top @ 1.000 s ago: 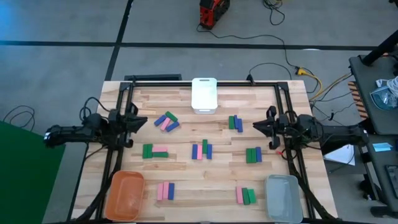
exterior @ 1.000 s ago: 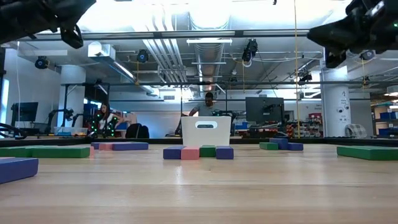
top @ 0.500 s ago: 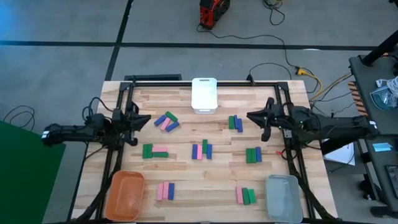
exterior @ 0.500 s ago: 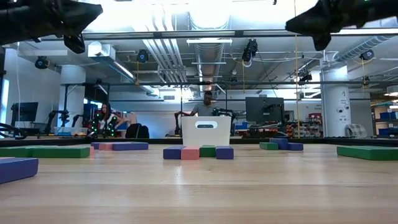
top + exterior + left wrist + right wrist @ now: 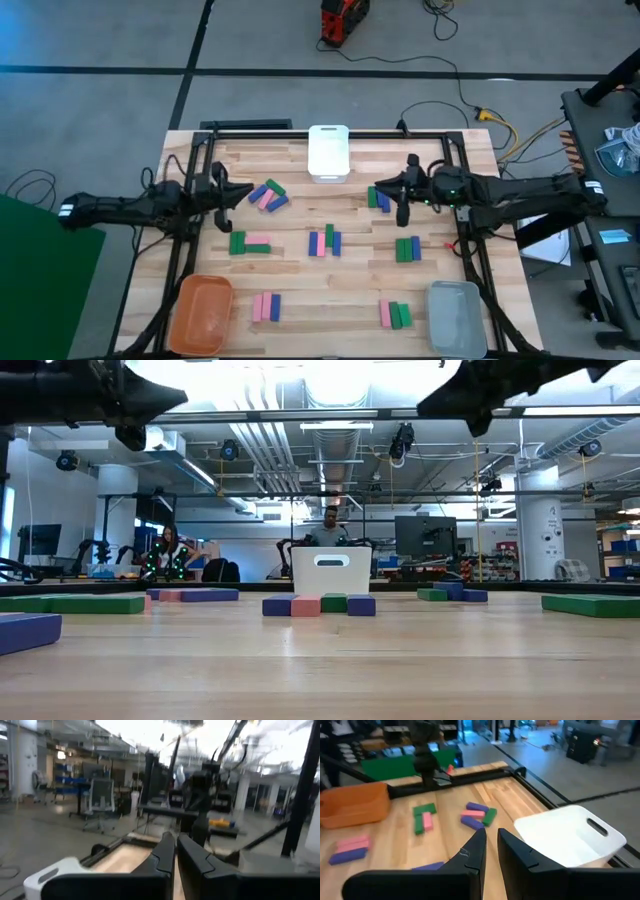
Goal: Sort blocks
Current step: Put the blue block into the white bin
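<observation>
Blocks (image 5: 322, 241) scattered in small clusters across worktop (image 5: 300, 290), none binned. Right claw (image 5: 401, 193) clenched, empty, above green-blue pair (image 5: 378, 198). Left claw (image 5: 224, 193) clenched, empty, near left edge. Risk: closed descent scattering touching blocks.

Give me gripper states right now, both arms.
Left gripper: nearly shut, holding nothing, in the air by the blue, pink and green blocks.
Right gripper: nearly shut, holding nothing, above the blue and green pair.
</observation>
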